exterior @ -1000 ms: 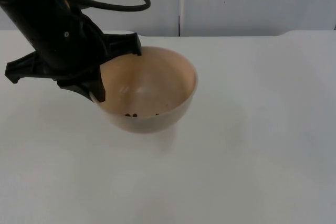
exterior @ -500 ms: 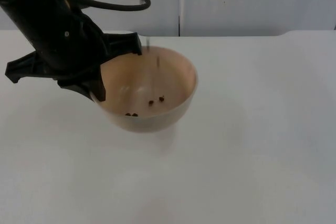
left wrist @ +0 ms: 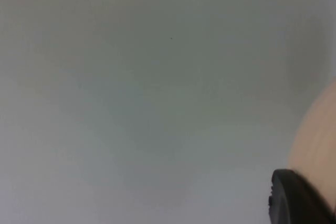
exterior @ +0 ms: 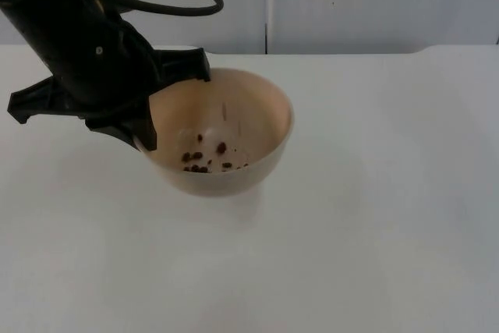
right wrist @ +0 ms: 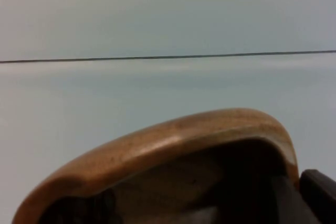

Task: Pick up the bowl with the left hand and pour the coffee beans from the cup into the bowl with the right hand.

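Note:
A beige bowl (exterior: 226,126) hangs above the white table (exterior: 374,239), and my left gripper (exterior: 146,136) is shut on its left rim. Several dark coffee beans (exterior: 204,160) lie at the bowl's bottom, and thin streaks of falling beans (exterior: 226,111) show above them. In the left wrist view the bowl's outer wall (left wrist: 315,140) sits beside a black fingertip (left wrist: 294,198). In the right wrist view a brown wooden cup (right wrist: 173,140) lies tipped over, its rim close up. My right gripper (right wrist: 294,198) is shut on it, one fingertip (right wrist: 317,192) beside the rim.
The grey partition wall (exterior: 366,5) closes the table's far side, with a dark vertical seam (exterior: 266,5) in it. Open table top spreads in front of the bowl and to its right.
More coffee beans have dropped into the bowl, growing from two or three to several. The bowl and the left arm have held still.

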Controlling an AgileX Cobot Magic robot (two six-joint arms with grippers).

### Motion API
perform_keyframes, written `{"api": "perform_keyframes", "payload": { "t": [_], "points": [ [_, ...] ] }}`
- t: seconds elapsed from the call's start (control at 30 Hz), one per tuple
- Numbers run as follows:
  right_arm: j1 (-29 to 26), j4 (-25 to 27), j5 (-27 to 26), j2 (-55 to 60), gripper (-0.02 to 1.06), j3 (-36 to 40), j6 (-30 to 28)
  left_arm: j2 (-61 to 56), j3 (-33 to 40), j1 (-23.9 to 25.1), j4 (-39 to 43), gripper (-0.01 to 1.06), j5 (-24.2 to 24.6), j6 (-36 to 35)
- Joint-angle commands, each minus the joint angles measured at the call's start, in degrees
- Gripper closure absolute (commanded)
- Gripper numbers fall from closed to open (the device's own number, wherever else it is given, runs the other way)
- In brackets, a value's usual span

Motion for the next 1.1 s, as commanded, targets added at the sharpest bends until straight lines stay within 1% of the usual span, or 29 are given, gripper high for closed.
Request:
{"api": "perform_keyframes", "payload": {
  "t": [0.0,0.17,0.57,0.63,0.67,0.7,0.73,0.8,0.83,0.9,0.97,1.0,1.07],
  "points": [
    [0.4,-0.1,0.3,-0.7,1.04,-0.1,0.3,-0.2,-0.2,-0.2,-0.7,1.05,-0.4,-0.3],
    [0.4,1.6,0.3,-0.7,1.04,-0.1,-0.8,-0.2,-0.2,-0.2,-0.7,1.05,-0.4,-0.2],
    [0.2,2.3,0.3,-0.7,1.04,-0.1,-0.8,-0.2,-0.2,-0.2,-0.7,1.05,-0.4,-0.2],
    [0.2,4.0,0.3,-0.7,1.04,-0.2,-1.7,-0.2,-0.2,-0.2,-0.7,1.05,-0.4,-0.2],
    [0.2,4.0,0.3,-0.7,1.04,-0.2,-1.7,-0.2,-0.2,-0.2,-0.7,1.05,-0.4,-0.2],
    [0.2,5.3,0.0,-0.9,1.04,-0.2,-2.1,-0.2,-0.2,-0.2,-0.7,1.05,-0.4,-0.2],
    [-0.2,7.6,-0.3,-1.0,1.04,-0.2,-2.8,-0.2,-0.2,-0.2,-0.7,1.05,-0.4,-0.2],
    [-1.0,9.2,-0.3,-1.3,1.04,-0.2,-2.8,-0.2,-0.2,-0.2,-0.7,1.05,-0.5,-0.2],
    [-1.0,9.2,-0.3,-1.3,1.04,-0.2,-2.8,-0.2,-0.2,-0.2,-0.7,1.05,-0.5,-0.2],
    [-2.1,11.9,-0.5,-2.1,1.04,-0.2,-2.8,-0.2,-0.2,-0.2,-0.7,1.05,-0.5,-0.2],
    [-3.7,15.8,-1.2,-3.4,1.04,-0.2,-2.8,-0.2,-0.2,-0.2,-0.7,1.05,-0.6,-0.2],
    [-3.7,15.8,-1.2,-3.4,1.04,-0.2,-2.8,-0.2,-0.2,-0.2,-0.7,1.05,-0.6,-0.2],
    [-5.0,20.8,-2.6,-4.9,1.04,-0.2,-2.8,-0.2,-0.2,-0.2,-0.7,1.05,-1.1,-0.2]
  ]
}}
